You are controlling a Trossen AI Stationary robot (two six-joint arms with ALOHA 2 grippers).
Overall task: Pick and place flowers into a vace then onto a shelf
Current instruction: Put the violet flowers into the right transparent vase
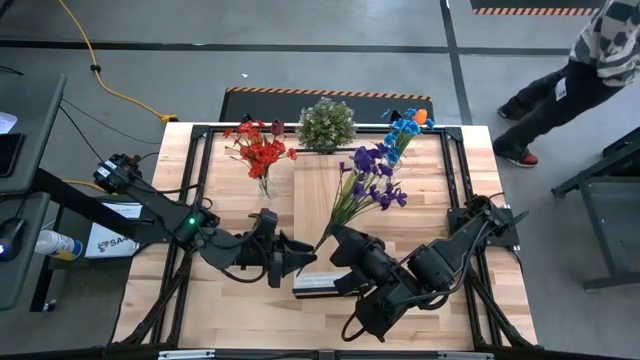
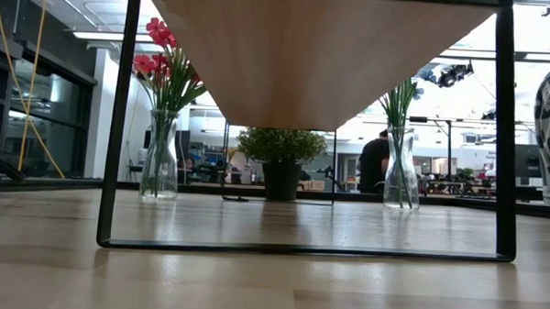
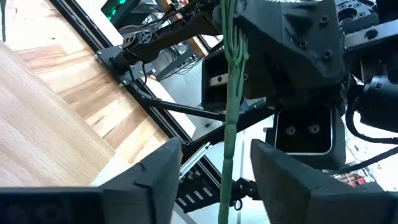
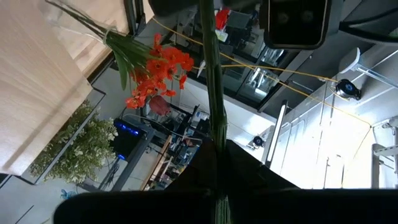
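Over wooden shelf (image 1: 318, 205), purple flowers (image 1: 372, 178) slanting blooms-away, stems clenched in right pincer (image 1: 332, 244); left pincer (image 1: 303, 259) parted around stems.

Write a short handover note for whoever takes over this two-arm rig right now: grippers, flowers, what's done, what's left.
Right gripper: shut on the long green stems of the purple artificial flowers, whose blooms are mostly past the right edge of the light wooden shelf.
Left gripper: open, fingers either side of those stems.
Done: red flowers in a clear glass vase; blue and orange flowers in a second vase.
Left: vase the purple bunch, then shelve.
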